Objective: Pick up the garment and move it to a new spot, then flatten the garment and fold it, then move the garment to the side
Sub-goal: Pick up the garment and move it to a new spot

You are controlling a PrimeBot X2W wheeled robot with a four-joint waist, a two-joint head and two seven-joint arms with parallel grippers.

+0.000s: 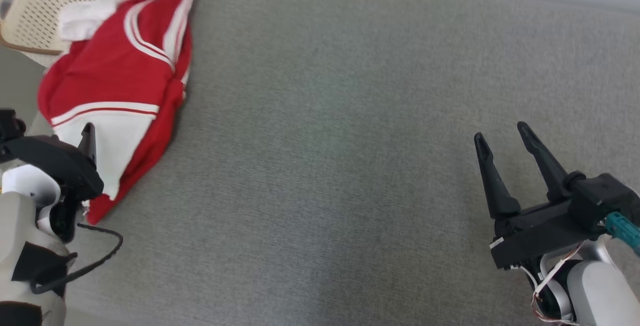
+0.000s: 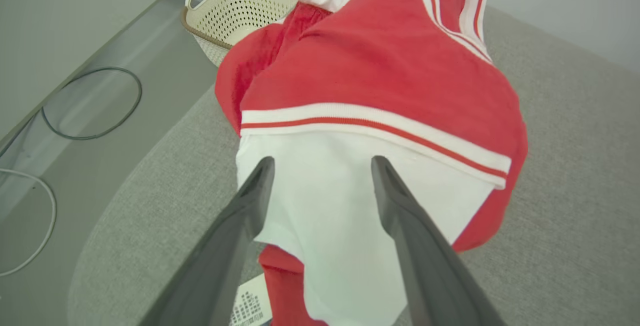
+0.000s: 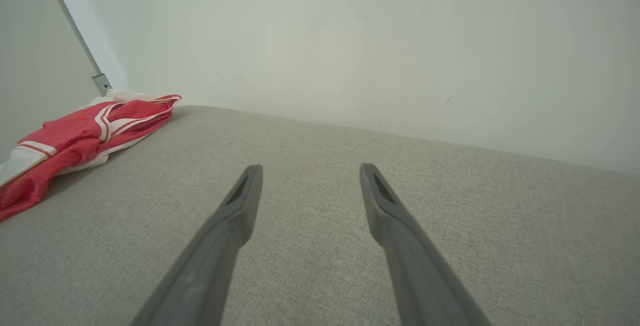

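A red and white garment [image 1: 120, 71] lies crumpled at the far left of the grey padded surface [image 1: 350, 141], partly over its left edge. My left gripper [image 1: 87, 138] hovers at the garment's near white part. In the left wrist view its fingers [image 2: 250, 206] stand apart over the white cloth of the garment [image 2: 380, 81], with nothing between them. My right gripper [image 1: 502, 143] is open at the lower right, far from the garment. The right wrist view has that gripper [image 3: 310, 176] above bare grey fabric, the garment [image 3: 85, 136] far off to its left.
A cream perforated basket [image 1: 45, 11] stands on the floor beyond the surface's left edge, behind the garment. Cables [image 2: 95, 106] lie on the floor to the left. A pale wall [image 3: 350, 41] runs along the far edge of the surface.
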